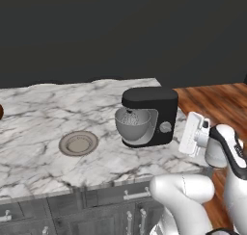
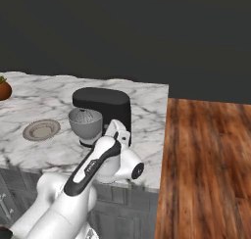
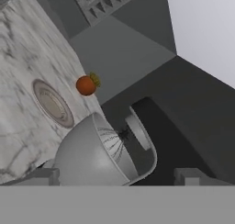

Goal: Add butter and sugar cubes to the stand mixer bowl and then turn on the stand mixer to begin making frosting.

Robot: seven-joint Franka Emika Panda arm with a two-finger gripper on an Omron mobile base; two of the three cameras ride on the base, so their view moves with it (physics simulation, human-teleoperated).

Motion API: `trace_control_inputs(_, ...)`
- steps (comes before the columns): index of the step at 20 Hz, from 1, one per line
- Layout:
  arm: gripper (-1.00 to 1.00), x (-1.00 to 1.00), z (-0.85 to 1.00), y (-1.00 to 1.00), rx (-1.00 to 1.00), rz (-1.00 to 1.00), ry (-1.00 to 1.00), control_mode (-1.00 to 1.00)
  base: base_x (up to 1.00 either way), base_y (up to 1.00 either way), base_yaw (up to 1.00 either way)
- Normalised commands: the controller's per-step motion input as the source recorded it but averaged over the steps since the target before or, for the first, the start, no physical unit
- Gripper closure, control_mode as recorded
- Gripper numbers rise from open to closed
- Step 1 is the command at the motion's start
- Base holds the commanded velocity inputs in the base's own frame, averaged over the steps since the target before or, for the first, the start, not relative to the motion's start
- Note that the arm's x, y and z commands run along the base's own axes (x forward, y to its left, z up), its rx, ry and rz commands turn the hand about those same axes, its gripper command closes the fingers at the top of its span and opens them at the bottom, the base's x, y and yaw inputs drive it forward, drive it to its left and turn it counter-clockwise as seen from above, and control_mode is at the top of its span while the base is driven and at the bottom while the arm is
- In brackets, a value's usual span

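I am holding my pincer (image 3: 117, 175) released, jaws wide and empty, looking side-on at the stand mixer bowl (image 3: 94, 156) just ahead. The bowl is sitting under the black stand mixer (image 1: 149, 116), whose whisk is hanging into it. Beyond it a grey plate (image 1: 78, 143) is lying on the marble bench (image 1: 38, 118); I am not making out butter or sugar cubes on it. Dark walls are standing behind, wooden floor alongside.

A white, grey-veined marble counter (image 1: 38, 113) fills the left-centre. A flat round grey plate (image 1: 78, 143) lies centre-left; the black stand mixer (image 1: 149, 116) stands right of centre.
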Motion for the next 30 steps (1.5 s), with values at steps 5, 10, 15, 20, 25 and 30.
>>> trace_control_inputs(5,-1.0,0.24,-0.37,0.04,-0.03,-0.01,0.0,-1.0,0.0,0.0,0.0)
trace_control_inputs(10,-1.0,0.29,-0.27,0.01,-0.01,-0.02,0.0,-1.0,0.0,0.0,0.0)
trace_control_inputs(15,-1.0,0.32,-0.09,0.0,0.0,-0.03,0.0,-1.0,0.0,0.0,0.0)
trace_control_inputs(20,-1.0,0.34,-0.02,0.0,0.0,-0.03,0.0,-1.0,0.0,0.0,0.0)
trace_control_inputs(25,-1.0,0.45,-0.41,0.0,0.0,-0.04,0.0,-1.0,0.0,0.0,0.0)
trace_control_inputs(30,-1.0,0.45,-0.69,0.0,-0.01,-0.04,0.02,-1.0,0.0,0.0,0.0)
